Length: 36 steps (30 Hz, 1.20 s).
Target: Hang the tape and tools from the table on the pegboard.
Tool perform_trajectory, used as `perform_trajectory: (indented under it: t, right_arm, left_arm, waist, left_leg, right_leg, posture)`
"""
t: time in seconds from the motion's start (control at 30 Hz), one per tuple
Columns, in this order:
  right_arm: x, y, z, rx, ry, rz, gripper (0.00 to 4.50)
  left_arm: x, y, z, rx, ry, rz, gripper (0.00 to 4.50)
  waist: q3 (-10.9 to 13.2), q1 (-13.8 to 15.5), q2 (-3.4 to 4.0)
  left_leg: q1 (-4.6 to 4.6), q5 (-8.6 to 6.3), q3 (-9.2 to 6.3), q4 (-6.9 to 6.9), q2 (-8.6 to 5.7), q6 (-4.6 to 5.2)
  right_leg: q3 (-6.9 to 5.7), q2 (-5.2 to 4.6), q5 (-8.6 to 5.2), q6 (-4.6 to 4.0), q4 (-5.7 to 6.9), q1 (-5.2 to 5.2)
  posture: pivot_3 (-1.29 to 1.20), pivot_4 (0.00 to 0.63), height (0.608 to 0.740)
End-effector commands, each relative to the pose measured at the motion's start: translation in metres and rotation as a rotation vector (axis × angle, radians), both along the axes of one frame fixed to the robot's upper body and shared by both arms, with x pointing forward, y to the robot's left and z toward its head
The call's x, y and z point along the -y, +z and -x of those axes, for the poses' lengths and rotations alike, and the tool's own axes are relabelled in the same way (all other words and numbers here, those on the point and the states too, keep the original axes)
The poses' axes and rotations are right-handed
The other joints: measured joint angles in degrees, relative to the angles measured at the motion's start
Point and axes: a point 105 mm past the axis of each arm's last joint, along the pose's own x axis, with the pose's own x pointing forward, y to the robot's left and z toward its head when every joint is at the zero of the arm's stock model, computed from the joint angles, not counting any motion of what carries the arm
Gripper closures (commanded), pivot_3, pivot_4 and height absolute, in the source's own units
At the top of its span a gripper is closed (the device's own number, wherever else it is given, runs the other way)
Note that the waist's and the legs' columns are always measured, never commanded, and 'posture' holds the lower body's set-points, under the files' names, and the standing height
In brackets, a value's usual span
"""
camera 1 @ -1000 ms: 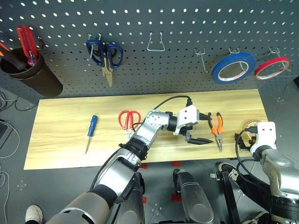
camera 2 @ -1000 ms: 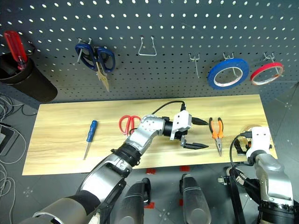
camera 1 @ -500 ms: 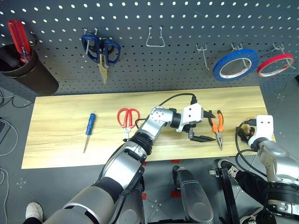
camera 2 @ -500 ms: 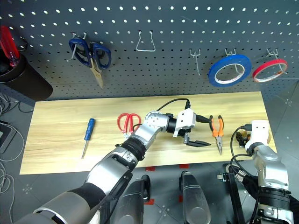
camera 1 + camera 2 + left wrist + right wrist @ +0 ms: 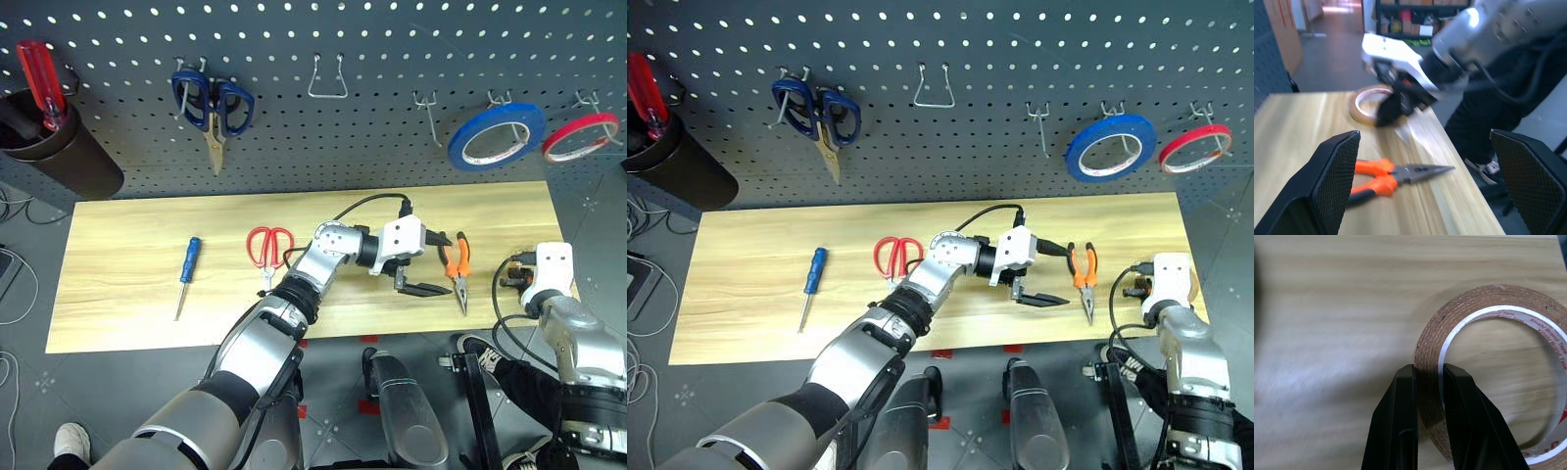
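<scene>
On the light wood table [image 5: 127, 245] lie a blue-handled screwdriver [image 5: 189, 269], red-handled scissors [image 5: 268, 247] and orange-and-black pliers [image 5: 454, 264]. The tan tape [image 5: 1488, 296] lies flat at the table's right end. My right gripper [image 5: 1427, 369] is shut on the tape's wall, one finger inside the ring and one outside. Just left of the pliers, my left gripper [image 5: 434, 264] hovers open, pointing right, with nothing between its fingers. The left wrist view shows the pliers [image 5: 1396, 176] below and the tape [image 5: 1364, 100] beyond. The dark pegboard [image 5: 372, 137] rises behind the table.
On the pegboard hang blue-handled snips [image 5: 211, 108], a blue roll [image 5: 493, 135] and a thin red roll [image 5: 580, 137]. A wire hook [image 5: 326, 83] and a peg [image 5: 425, 108] are bare. A dark cup [image 5: 59, 152] with a red screwdriver sits at the far left.
My right gripper has closed on the tape's wall. The left gripper has stayed open by the pliers. The camera shifted slightly.
</scene>
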Motion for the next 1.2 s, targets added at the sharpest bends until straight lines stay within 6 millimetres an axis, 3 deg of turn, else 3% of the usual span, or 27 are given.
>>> perform_trajectory:
  t: [0.03,0.17,0.3,0.5,0.63,0.73,0.87,1.03,1.2]
  right_arm:
    - [-0.021,0.02,0.014,0.072,0.07,0.093,4.06]
    - [-0.06,0.048,0.037,0.208,0.179,0.214,4.06]
    - [-0.089,0.066,0.055,0.347,0.271,0.376,4.06]
    - [-0.117,0.075,0.068,0.534,0.381,0.545,4.06]
    - [-0.141,0.078,0.071,0.698,0.502,0.64,4.06]
    - [-0.162,0.08,0.054,0.793,0.605,0.66,4.06]
    - [-0.171,0.088,0.027,0.843,0.649,0.633,4.06]
    - [-0.172,0.099,-0.003,0.872,0.671,0.639,4.06]
    - [-0.171,0.104,-0.02,0.864,0.663,0.609,4.06]
  left_arm:
    - [-0.005,0.015,0.015,0.02,-0.044,0.08,0.0]
    - [-0.033,0.023,0.027,-0.023,0.036,0.132,0.0]
    - [-0.063,0.024,0.033,-0.103,0.175,0.161,0.0]
    - [-0.1,0.007,0.031,-0.243,0.4,0.154,0.0]
    - [-0.116,0.007,0.026,-0.261,0.533,0.189,0.0]
    - [-0.118,0.015,0.018,-0.256,0.606,0.243,0.0]
    - [-0.111,0.02,0.014,-0.243,0.616,0.265,0.0]
    - [-0.099,0.029,0.012,-0.226,0.591,0.283,0.0]
    - [-0.093,0.034,0.009,-0.21,0.569,0.286,0.0]
  waist:
    - [-0.18,0.1,0.28]
    - [-0.99,-0.12,0.89]
    - [-3.18,0.28,0.93]
    - [-7.37,1.0,0.79]
    - [-9.57,1.44,0.44]
    - [-10.78,2.02,0.11]
    - [-11.63,2.61,0.1]
    - [-11.73,3.87,0.12]
    - [-11.87,4.1,0.12]
  left_leg:
    - [-0.2,0.0,0.05,0.01,-0.01,-0.01]
    - [-0.8,0.05,0.03,0.07,0.09,-0.08]
    - [-1.46,0.26,-0.07,0.26,0.0,-0.43]
    - [-1.48,0.26,-0.31,0.73,-0.14,-0.44]
    - [-1.48,0.26,-0.34,0.71,-0.15,-0.44]
    - [-1.44,0.26,-0.32,0.72,-0.11,-0.44]
    - [-1.3,0.26,-0.32,0.73,-0.13,-0.43]
    - [-1.06,0.25,-0.34,0.77,-0.13,-0.41]
    - [-0.91,0.24,-0.28,0.77,-0.14,-0.41]
  right_leg:
    - [0.06,-0.01,0.0,0.0,0.04,-0.25]
    - [-0.03,0.0,0.01,-0.01,0.44,-0.87]
    - [-0.14,-0.07,0.01,-0.01,0.73,-1.66]
    - [-0.27,-0.17,0.01,0.01,0.7,-1.39]
    - [-0.31,-0.17,0.04,0.05,0.51,-1.28]
    - [-0.32,-0.13,0.05,0.03,0.49,-1.25]
    - [-0.33,-0.15,0.07,0.01,0.47,-1.04]
    - [-0.4,-0.17,0.08,0.0,0.39,-0.67]
    - [-0.37,-0.2,0.08,-0.01,0.44,-0.58]
  posture:
    - [-0.12,0.438,0.74]
    - [-0.13,0.344,0.74]
    - [-0.12,0.28,0.74]
    - [-0.06,0.212,0.74]
    - [-0.02,0.195,0.74]
    - [0.02,0.177,0.74]
    - [0.04,0.167,0.74]
    - [0.04,0.167,0.74]
    - [0.04,0.171,0.74]
